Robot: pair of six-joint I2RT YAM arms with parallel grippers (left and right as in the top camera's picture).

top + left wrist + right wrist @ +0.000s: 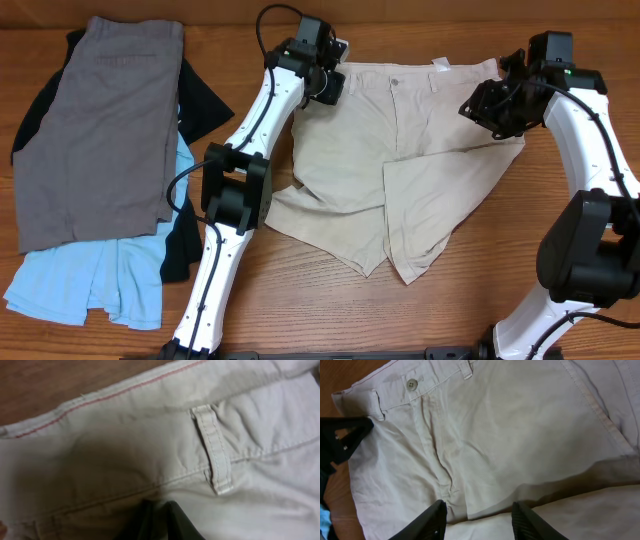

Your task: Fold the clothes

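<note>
Count: 4 garments, 2 arms, 1 table (480, 300).
Garments: 1 khaki shorts (400, 170) mid-table toward the far edge; 1 grey shorts (100, 130), 1 light-blue shorts (90, 280) and 1 black garment (205, 105), those three stacked at the table's left edge. Arms: 1 left arm (255, 130), 1 right arm (600, 150). Khaki waistband: 1 button (412, 384) and 2 belt loops (376, 406) show in the right wrist view.
</note>
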